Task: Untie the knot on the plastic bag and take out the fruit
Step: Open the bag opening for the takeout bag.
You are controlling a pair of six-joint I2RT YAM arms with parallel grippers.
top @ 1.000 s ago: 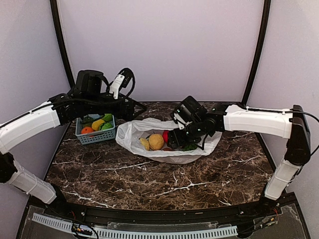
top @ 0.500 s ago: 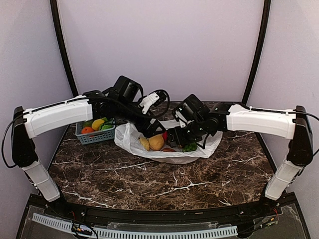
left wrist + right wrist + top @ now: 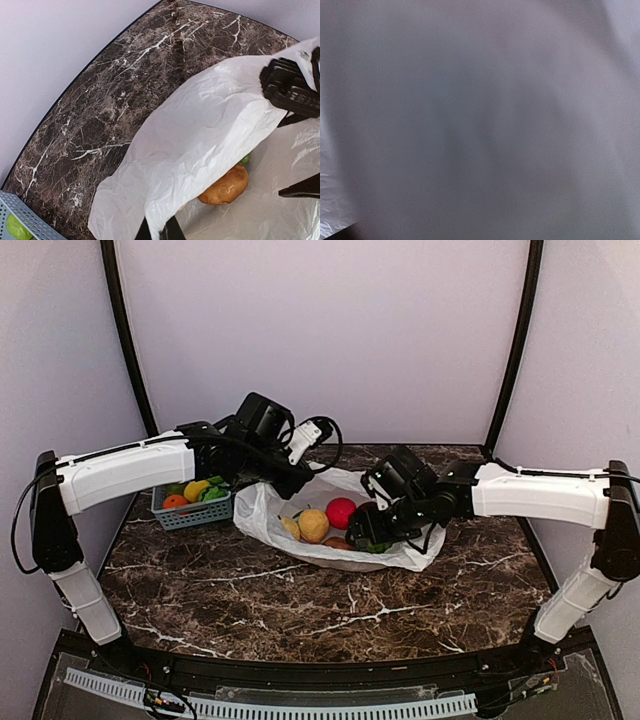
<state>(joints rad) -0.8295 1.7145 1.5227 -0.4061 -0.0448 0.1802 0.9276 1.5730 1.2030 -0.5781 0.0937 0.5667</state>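
The white plastic bag (image 3: pixel 268 520) lies open in the middle of the table, and no knot shows. Inside it lie fruit: a tan one (image 3: pixel 313 525), a red one (image 3: pixel 341 512) and a green one (image 3: pixel 380 545). My left gripper (image 3: pixel 300 483) is shut on the bag's far rim and holds the film up; in the left wrist view its tips (image 3: pixel 160 232) pinch the plastic bag (image 3: pixel 200 135) above a brownish-orange fruit (image 3: pixel 225 186). My right gripper (image 3: pixel 365 530) sits inside the bag's right side, its fingers (image 3: pixel 292 90) spread apart. Blurred white plastic (image 3: pixel 480 120) fills the right wrist view.
A small blue lattice basket (image 3: pixel 190 515) with orange, yellow and green fruit stands at the back left, beside the bag. Its corner (image 3: pixel 25 222) shows in the left wrist view. The dark marble table (image 3: pixel 300 610) runs to a straight back edge.
My left arm came down to the bag and shut on its far rim. The right gripper shifted right and opened wider. The red fruit is now uncovered.
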